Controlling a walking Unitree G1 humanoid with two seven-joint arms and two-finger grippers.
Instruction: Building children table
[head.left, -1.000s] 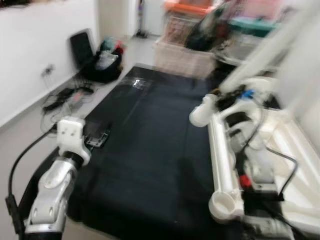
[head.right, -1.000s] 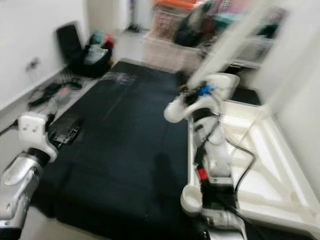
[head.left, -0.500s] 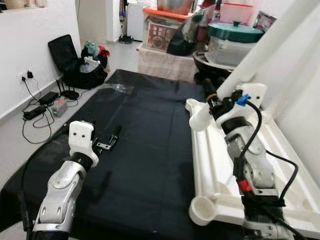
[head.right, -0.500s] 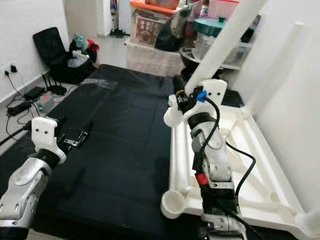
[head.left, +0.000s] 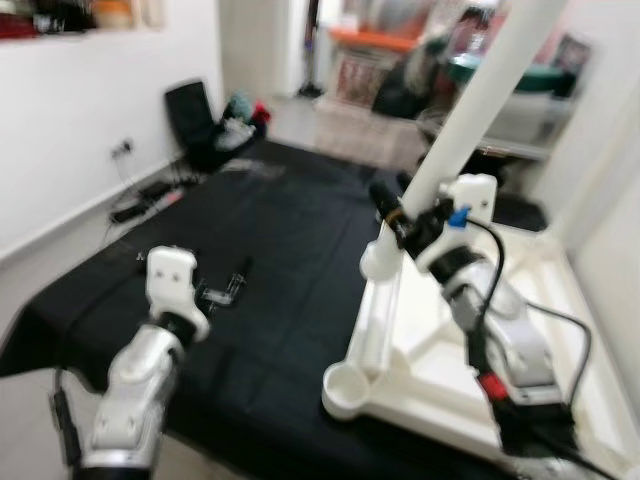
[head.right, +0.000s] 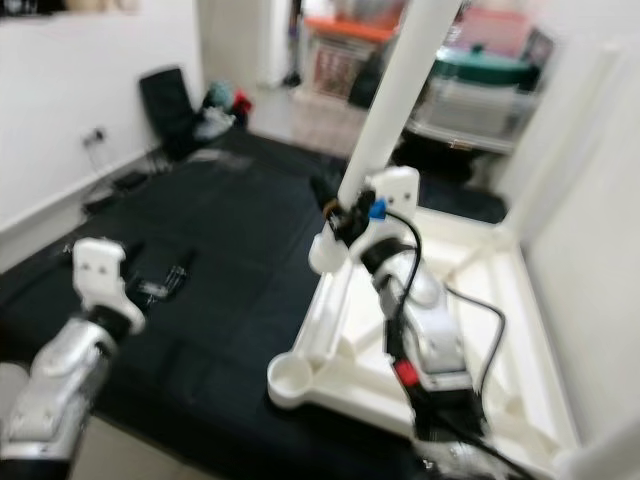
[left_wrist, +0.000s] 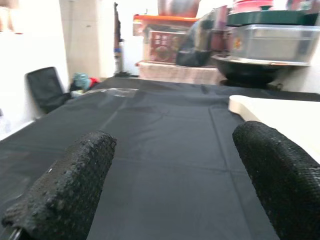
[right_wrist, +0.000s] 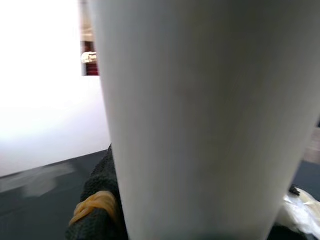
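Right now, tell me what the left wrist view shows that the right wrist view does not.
Left wrist view: the open left end effector over the black cloth mat, with clear plastic storage bins beyond. Right wrist view: the white round table leg close up, the right end effector's finger against it. Both share the mat.

White walls (head.left: 90, 110), cluttered storage bins (left_wrist: 172, 37)

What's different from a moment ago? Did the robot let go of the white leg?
No. The right gripper still clamps the white table leg at the upside-down tabletop's corner. The picture shifted because the robot's head moved, and the leg and grippers moved too. The left gripper stays open and empty above the black cloth.
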